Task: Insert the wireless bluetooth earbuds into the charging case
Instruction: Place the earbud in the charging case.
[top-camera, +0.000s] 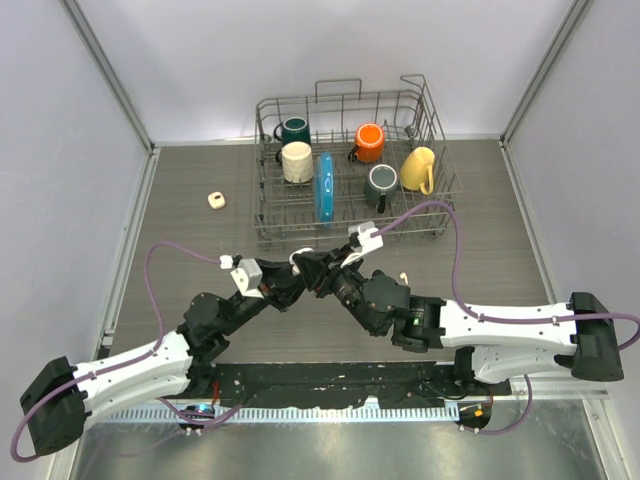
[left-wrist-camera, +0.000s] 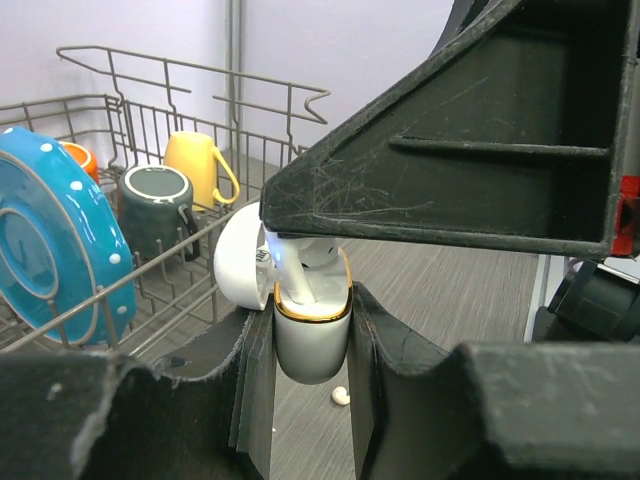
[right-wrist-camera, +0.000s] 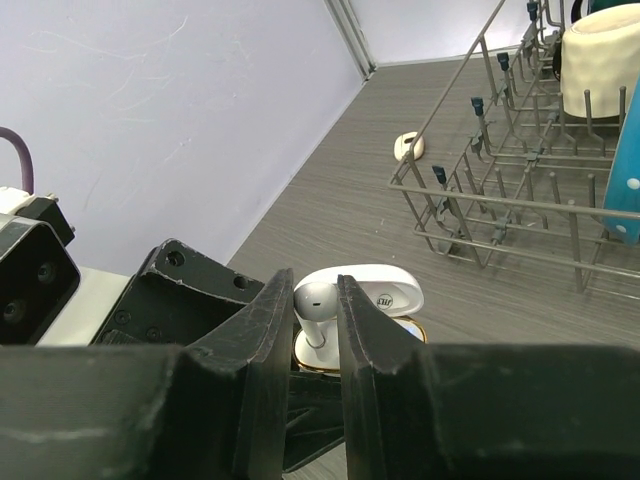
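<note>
The charging case (left-wrist-camera: 312, 345), a white rounded shell with a gold rim, is held upright near the middle of the table (top-camera: 180, 190), clamped by the left gripper (left-wrist-camera: 312, 375). Its lid (left-wrist-camera: 238, 268) is swung open toward nine o'clock in the left wrist view. One white earbud (right-wrist-camera: 314, 302) is pinched by the right gripper (right-wrist-camera: 316, 335) directly over the case, with the bud uppermost and the stem pointed down at six o'clock into the opening. A second earbud (top-camera: 403, 277), tiny and white, is seen lying loose on the table at about three o'clock from the case in the top view.
</note>
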